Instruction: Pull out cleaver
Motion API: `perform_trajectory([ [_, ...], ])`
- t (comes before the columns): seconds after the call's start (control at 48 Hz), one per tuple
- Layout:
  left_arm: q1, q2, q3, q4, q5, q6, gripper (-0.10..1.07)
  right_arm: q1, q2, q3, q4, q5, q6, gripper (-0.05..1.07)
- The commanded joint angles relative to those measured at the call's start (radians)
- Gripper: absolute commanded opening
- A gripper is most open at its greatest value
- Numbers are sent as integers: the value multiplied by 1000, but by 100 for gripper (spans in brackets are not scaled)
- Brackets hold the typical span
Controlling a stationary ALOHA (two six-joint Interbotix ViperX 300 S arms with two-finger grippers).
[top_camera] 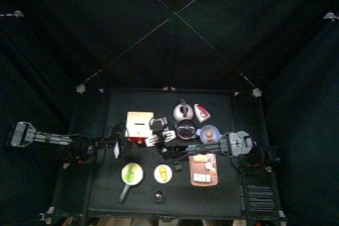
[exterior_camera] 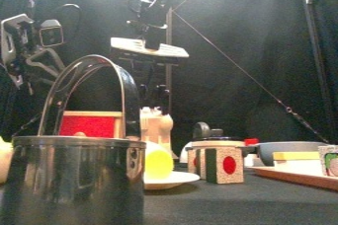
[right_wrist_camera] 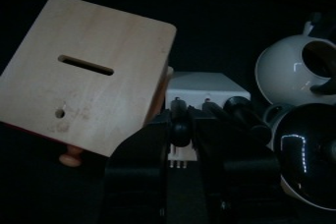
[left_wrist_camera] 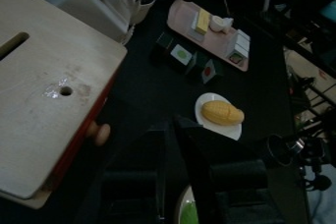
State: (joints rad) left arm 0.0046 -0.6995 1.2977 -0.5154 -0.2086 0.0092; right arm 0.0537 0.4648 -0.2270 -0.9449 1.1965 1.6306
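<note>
Black worktop (top_camera: 93, 151) inside black curtains; wooden knife block (top_camera: 139, 122) near its middle, a white plate (left_wrist_camera: 218, 128) with a yellow item in front of it. The cleaver cannot be made out. Left gripper (left_wrist_camera: 178, 191) and right gripper (right_wrist_camera: 179, 177) are near the block, jaw state unclear.

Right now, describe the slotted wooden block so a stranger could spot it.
On the small black table, look near the middle, beside the white pot. The wooden block is a pale flat-faced box there, with one narrow slot and a small round hole in its face.
</note>
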Motion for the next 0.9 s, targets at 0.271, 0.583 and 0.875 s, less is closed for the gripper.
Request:
perform_trajectory([
  [0.271,2,2,-11,2,-9,2,58,14,-41,-28,-32,21,2,54],
  [0.583,2,0,-9,2,-9,2,58,60,-57,-41,-89,69,8,54],
  [0.875,2,2,-9,2,-9,2,58,118,-84,-41,-126,129,8,54],
])
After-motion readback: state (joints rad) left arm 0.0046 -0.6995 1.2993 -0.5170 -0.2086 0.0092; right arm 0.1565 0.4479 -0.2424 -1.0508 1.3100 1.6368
